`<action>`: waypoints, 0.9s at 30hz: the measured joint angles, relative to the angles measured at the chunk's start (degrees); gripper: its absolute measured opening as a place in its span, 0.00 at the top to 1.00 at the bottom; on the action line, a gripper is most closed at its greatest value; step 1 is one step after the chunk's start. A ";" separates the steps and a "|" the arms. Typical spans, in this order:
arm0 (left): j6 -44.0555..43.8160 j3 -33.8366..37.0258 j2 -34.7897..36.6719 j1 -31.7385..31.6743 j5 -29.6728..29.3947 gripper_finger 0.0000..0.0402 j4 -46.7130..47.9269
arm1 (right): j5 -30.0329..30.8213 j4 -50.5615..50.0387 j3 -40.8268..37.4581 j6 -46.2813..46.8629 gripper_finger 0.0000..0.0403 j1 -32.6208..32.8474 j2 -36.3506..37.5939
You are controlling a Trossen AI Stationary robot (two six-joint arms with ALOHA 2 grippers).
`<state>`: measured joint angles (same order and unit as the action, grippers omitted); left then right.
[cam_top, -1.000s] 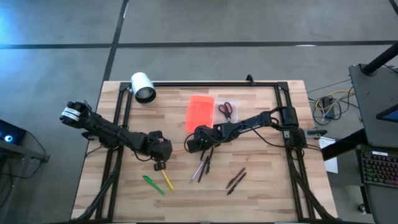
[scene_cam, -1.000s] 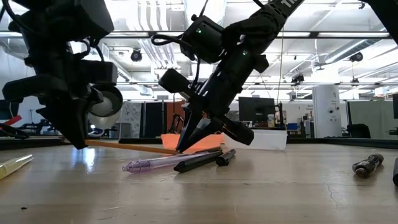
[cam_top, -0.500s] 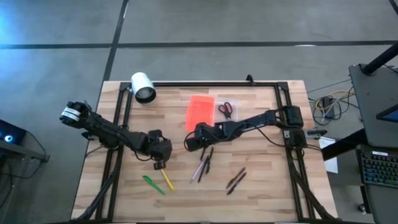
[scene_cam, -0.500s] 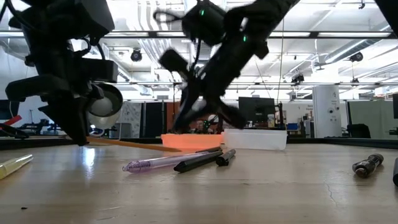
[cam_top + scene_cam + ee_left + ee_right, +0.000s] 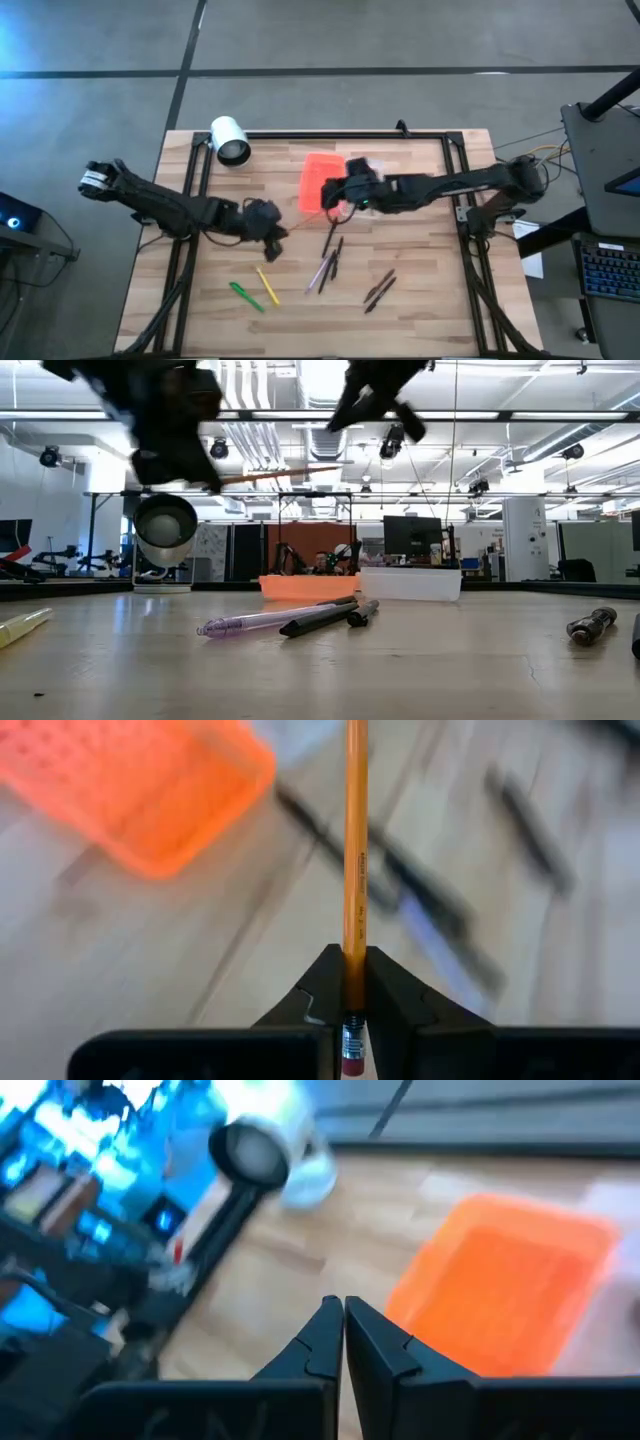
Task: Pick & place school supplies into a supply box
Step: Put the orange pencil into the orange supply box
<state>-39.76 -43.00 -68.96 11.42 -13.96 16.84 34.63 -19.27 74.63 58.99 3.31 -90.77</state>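
- High view: the left gripper (image 5: 268,222) sits over the middle of the tabletop, pinching an orange pencil (image 5: 292,224) that points toward the supply box (image 5: 318,180). The box, with its orange lid, lies near the far edge, at its centre. The right gripper (image 5: 335,190) hangs over the box. A white cylinder (image 5: 230,140) lies at the far left corner. A green pen (image 5: 246,297) and a yellow pen (image 5: 269,288) lie near the front edge; a purple pen (image 5: 322,270) and dark pens (image 5: 379,289) lie right of them.
- Low view: both arms are raised off the tabletop; the pencil is held level in the air.
- Left wrist view: the fingers (image 5: 321,988) are clamped tight on the pencil just above its eraser.
- Right wrist view: the fingers (image 5: 322,1342) are pressed together with nothing between them, above the box.
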 joint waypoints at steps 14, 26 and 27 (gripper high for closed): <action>-11.35 -14.33 -25.82 -15.73 16.16 0.98 -23.48 | 7.56 -17.45 -0.09 8.32 0.98 1.56 11.69; -14.00 -34.41 -45.21 -19.77 15.27 0.98 -16.34 | 7.56 -18.89 -0.09 8.05 0.98 4.04 13.17; -14.00 -35.23 -45.98 -20.16 14.91 0.98 -15.21 | 7.61 -19.18 -0.07 8.10 0.98 4.27 13.19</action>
<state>-53.76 -78.24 -114.94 -8.74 0.95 1.62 42.24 -38.46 74.56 67.09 7.58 -77.58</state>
